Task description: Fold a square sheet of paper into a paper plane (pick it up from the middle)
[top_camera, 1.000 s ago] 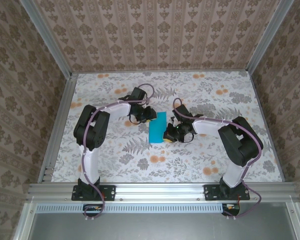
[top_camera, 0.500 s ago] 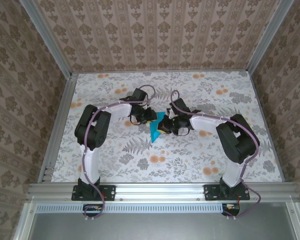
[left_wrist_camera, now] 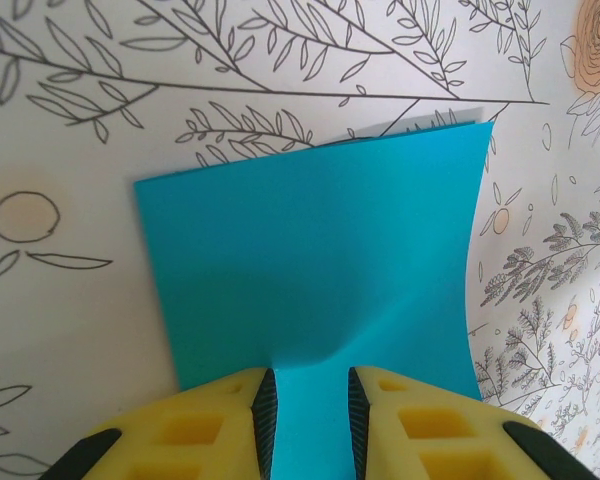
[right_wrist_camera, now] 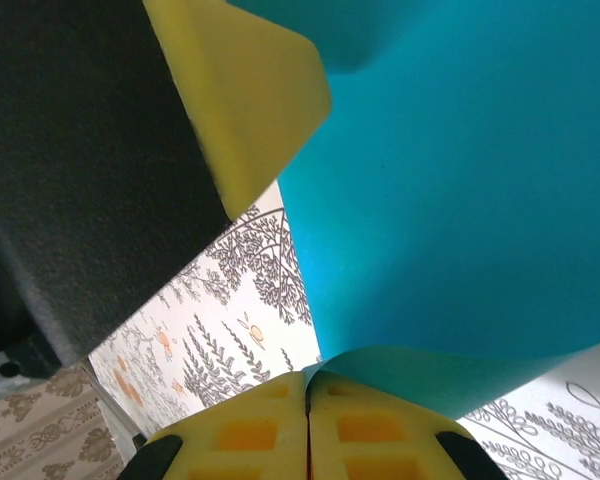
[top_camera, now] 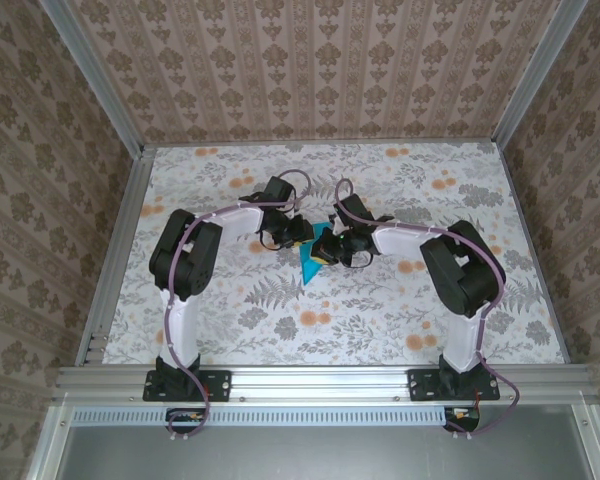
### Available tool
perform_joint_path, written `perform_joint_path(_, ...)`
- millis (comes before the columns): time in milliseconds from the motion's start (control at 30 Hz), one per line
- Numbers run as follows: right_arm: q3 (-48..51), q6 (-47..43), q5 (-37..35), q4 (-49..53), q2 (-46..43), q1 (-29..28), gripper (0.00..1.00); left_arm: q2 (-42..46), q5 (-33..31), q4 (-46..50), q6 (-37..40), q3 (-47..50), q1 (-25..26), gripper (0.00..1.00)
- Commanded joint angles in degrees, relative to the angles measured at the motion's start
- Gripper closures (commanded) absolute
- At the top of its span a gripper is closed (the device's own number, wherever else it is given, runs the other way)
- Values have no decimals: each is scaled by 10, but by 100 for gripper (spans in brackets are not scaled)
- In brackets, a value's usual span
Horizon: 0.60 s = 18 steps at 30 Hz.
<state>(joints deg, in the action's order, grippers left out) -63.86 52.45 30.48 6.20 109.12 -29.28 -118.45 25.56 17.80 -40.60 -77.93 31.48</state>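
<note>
- The right end effector (right_wrist_camera: pixel 307 385) has its two yellow fingers pressed together, and a curled edge of the square sheet of paper (right_wrist_camera: pixel 450 200) is pinched at their tips.
- From that pinch the turquoise sheet rises and spreads across the right wrist view, lifted off the floral counter (right_wrist_camera: pixel 220 300) below it.
- In the same view a yellow finger (right_wrist_camera: pixel 250 90) of the other arm stands against the sheet's far side, with its black body behind it.
- The left end effector (left_wrist_camera: pixel 310 385) has its fingers a narrow gap apart, and the paper's near edge runs into that gap.
- The paper puckers slightly just ahead of those fingertips. I cannot tell whether they clamp the sheet or only rest on it.
- Beyond the left fingers the sheet spreads out plain and unmarked, and its right edge bows a little.
- From above, the two end effectors sit close together at the middle of the counter, and the paper shows between them as a small blue wedge pointing toward the near edge.
- The left arm (top_camera: pixel 185 255) and the right arm (top_camera: pixel 460 270) both bend inward from their bases on the aluminium rail (top_camera: pixel 320 380).
- Patterned walls (top_camera: pixel 310 70) enclose the counter.
</note>
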Motion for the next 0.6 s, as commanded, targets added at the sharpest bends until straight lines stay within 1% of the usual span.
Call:
perform_joint_path(0, -17, -11, 5, 1, 18, -3, 92, -19, -2, 24, 17, -3, 6, 71)
perform_joint_path(567, -49, -52, 21, 47, 51, -5, 92, -20, 3, 24, 19, -4, 8, 71)
